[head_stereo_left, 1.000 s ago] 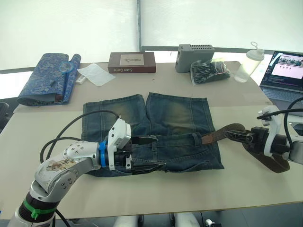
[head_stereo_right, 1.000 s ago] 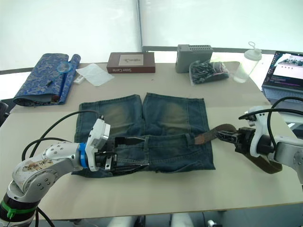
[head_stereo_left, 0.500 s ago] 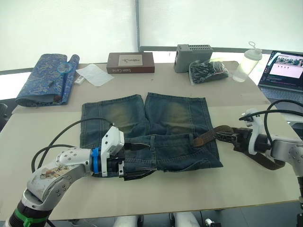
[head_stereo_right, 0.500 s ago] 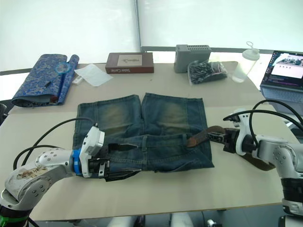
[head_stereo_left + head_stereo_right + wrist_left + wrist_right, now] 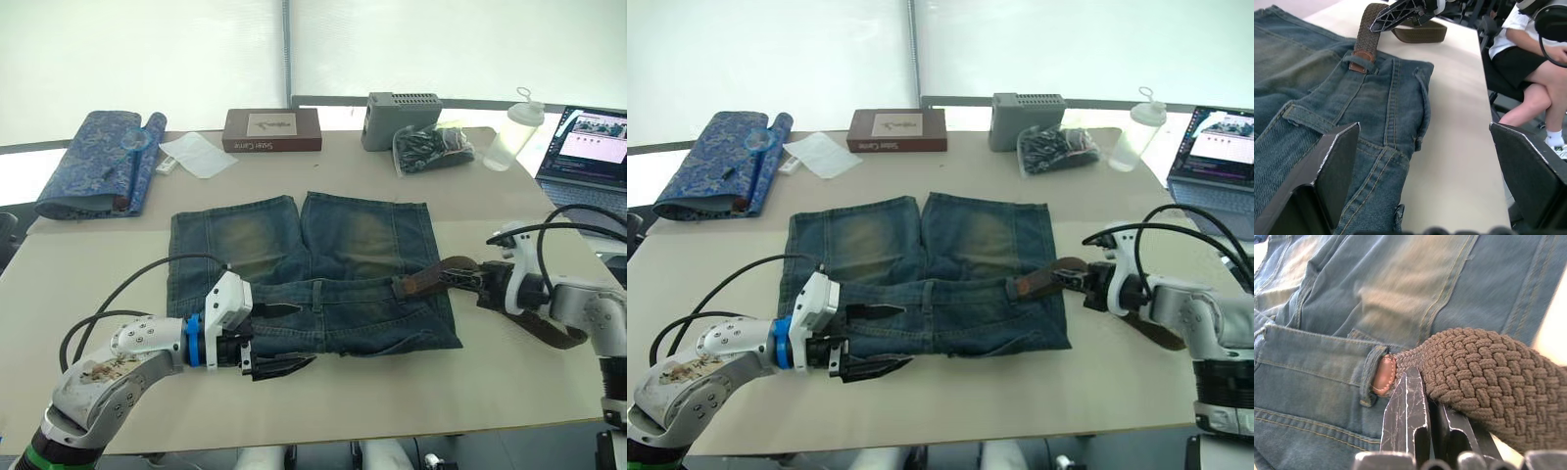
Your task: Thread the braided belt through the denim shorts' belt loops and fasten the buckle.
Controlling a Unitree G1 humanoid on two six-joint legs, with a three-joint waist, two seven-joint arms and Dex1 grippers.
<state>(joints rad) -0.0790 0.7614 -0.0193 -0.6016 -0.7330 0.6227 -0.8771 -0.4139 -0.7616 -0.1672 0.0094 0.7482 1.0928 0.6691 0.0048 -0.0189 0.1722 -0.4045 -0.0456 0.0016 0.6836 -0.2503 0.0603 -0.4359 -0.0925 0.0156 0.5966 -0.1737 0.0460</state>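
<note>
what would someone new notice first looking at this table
The faded denim shorts spread flat in the middle of the table. The right gripper is shut on the braided belt, whose tan tip sits at a belt loop on the waistband. The left gripper, open, sits at the shorts' other end.

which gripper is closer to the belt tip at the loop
Right. The right gripper is shut on the braided belt just behind its tip at a belt loop. The left gripper is open at the far end of the denim shorts waistband.
</note>
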